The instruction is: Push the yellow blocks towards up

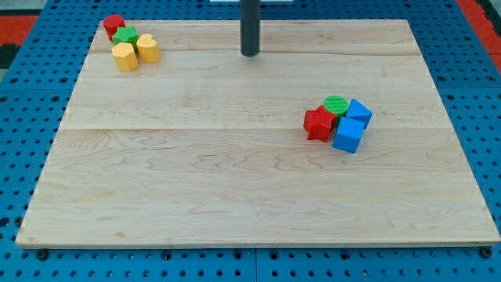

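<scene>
At the far left corner of the wooden surface (pixel 235 196), two yellow blocks (pixel 124 56) (pixel 148 48) sit side by side, touching a green block (pixel 124 35) and, just beyond it, a red block (pixel 114 25). The end effector here is a plain dark rod with no jaws to open or close; my tip (pixel 250 54) rests near the far edge, well apart from the yellow pair and to their right, touching nothing. The approach step appears to be in hand, with no push begun. The next move likely calls for bringing my tip round to the near side of the yellow blocks, then driving them farther. A second cluster lies at mid-right: a red block (pixel 318 124), a green cylinder (pixel 336 104), a blue cube and a blue triangular block.
</scene>
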You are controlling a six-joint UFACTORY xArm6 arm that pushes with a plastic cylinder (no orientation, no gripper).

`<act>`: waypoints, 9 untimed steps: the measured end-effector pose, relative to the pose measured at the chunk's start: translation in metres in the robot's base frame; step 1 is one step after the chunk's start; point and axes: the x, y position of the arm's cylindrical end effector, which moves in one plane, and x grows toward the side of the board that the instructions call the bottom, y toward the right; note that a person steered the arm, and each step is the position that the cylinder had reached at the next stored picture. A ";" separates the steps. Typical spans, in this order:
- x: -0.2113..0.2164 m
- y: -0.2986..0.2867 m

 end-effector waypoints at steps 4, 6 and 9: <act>-0.053 -0.163; -0.005 -0.103; 0.166 -0.199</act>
